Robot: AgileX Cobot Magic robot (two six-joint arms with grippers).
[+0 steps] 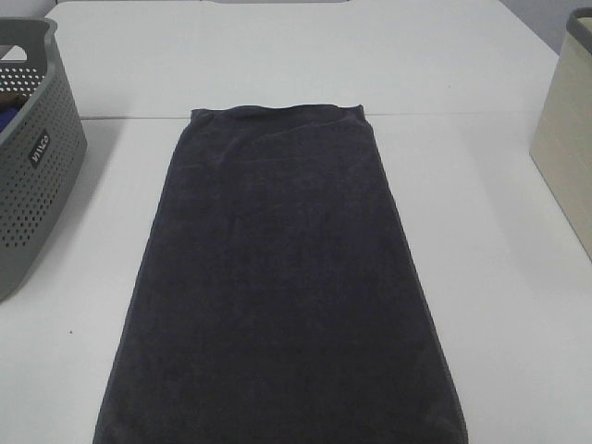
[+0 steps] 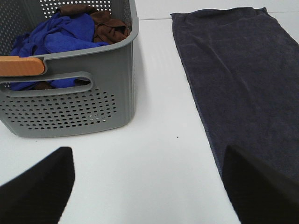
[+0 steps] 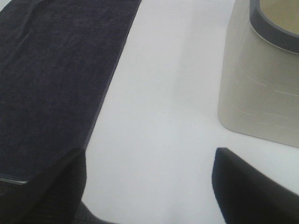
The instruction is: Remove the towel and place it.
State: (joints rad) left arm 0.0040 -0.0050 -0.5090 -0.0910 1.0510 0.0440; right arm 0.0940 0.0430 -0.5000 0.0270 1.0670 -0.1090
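**Towel spread flat on the table, both grippers wide and empty**

We start with the white table (image 1: 499,305), which fills the high view and carries everything else. A seam crosses it at the far side, level with the towel's far hem.

Next in size is the towel (image 1: 277,296), dark charcoal-navy terry cloth. It lies flat and lengthwise down the middle of the table, running from 12 o'clock to 6 o'clock, its near end passing out of the high view. The far hem looks slightly rolled. Nothing rests on it, and it lies apart from both containers.

At 9 o'clock stands the grey perforated basket (image 1: 37,185), well clear of the towel's edge, with a small dark label on its wall. The left wrist view shows a blue cloth (image 2: 51,35) and a brown cloth (image 2: 110,25) bundled inside it, and an orange grip (image 2: 21,65) on its rim.

At 3 o'clock stands the beige bin (image 1: 566,162) with a dark grey rim, also apart from the towel.

Our left gripper (image 2: 147,186) hangs over bare table between basket and towel, fingers spread wide, nothing between them. Our right gripper (image 3: 149,186) hangs by the towel's near corner, one finger (image 3: 51,186) overlapping the cloth in its view; it hangs well above the towel, not touching it. Its jaws also stand wide and empty.
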